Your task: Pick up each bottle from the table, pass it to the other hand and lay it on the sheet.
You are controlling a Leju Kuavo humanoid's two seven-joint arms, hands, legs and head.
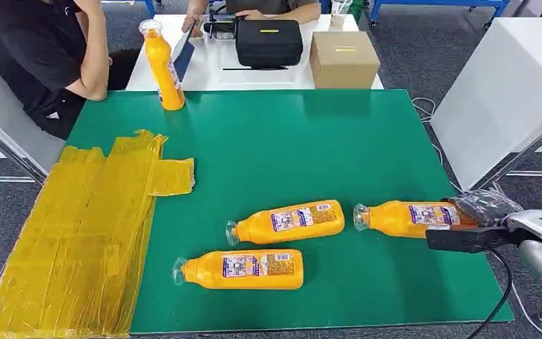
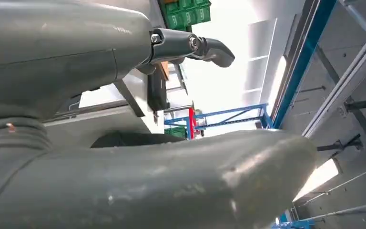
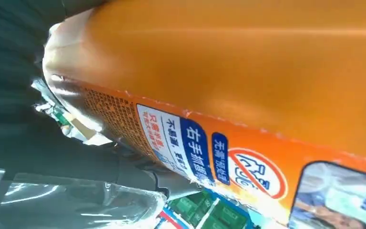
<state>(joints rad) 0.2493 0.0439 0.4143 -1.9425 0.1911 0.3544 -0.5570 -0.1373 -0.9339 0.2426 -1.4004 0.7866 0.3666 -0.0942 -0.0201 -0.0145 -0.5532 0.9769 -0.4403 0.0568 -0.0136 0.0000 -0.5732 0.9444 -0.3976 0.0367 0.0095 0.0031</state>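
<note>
Right robot hand (image 1: 481,212) grips rightmost bottle's (image 1: 409,218) base.

you can read blue label panels on the orange bottle (image 3: 248,71): "右手抓握" beside a red prohibition sign; other print stays too blurred.

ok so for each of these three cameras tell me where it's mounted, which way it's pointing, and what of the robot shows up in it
Head view: high on the body, looking forward and down at the green table, yellow sheet and four orange bottles; the right hand reaches the rightmost bottle.
Left wrist view: behind the left hand, aimed up at the ceiling; grey cover and thumb show.
Right wrist view: behind the right hand, pressed close to that bottle's label.
Shared: head and right wrist views both show the rightmost bottle.
</note>
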